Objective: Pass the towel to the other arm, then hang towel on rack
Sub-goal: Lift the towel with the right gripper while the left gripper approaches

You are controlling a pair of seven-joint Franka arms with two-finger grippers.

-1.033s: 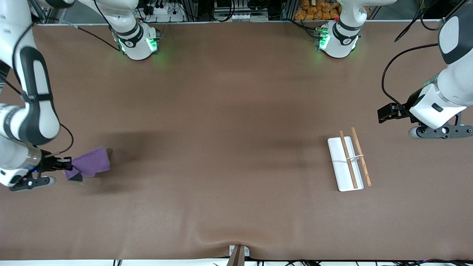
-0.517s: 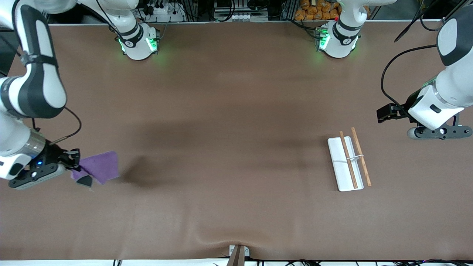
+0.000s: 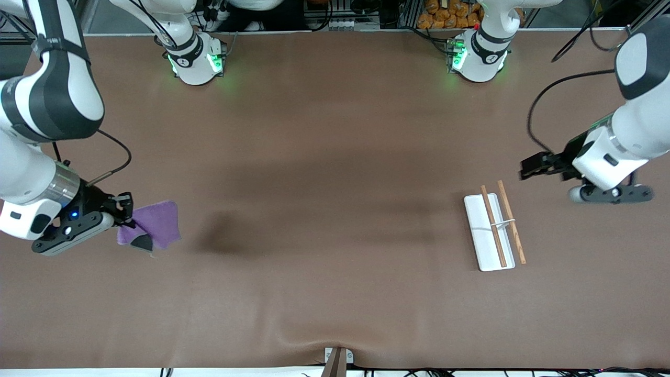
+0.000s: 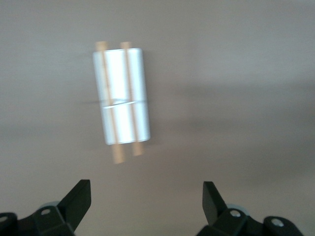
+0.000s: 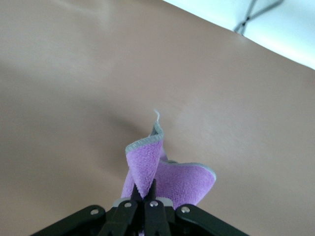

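The purple towel (image 3: 154, 224) hangs from my right gripper (image 3: 127, 214), which is shut on its edge and holds it above the table at the right arm's end. In the right wrist view the towel (image 5: 162, 172) folds up from between the closed fingers, its grey edge showing. The rack (image 3: 494, 228), a white base with two brown rods, lies on the table toward the left arm's end. My left gripper (image 3: 526, 170) is open and empty in the air beside the rack. The left wrist view shows the rack (image 4: 121, 96) ahead of the spread fingers.
The brown table mat (image 3: 335, 157) covers the whole surface. Both arm bases (image 3: 196, 57) stand along the edge farthest from the front camera. A small mount (image 3: 337, 358) sits at the nearest edge.
My right gripper has lifted the towel off the table and carried it toward the table's middle. My left gripper has shifted a little toward the middle too.
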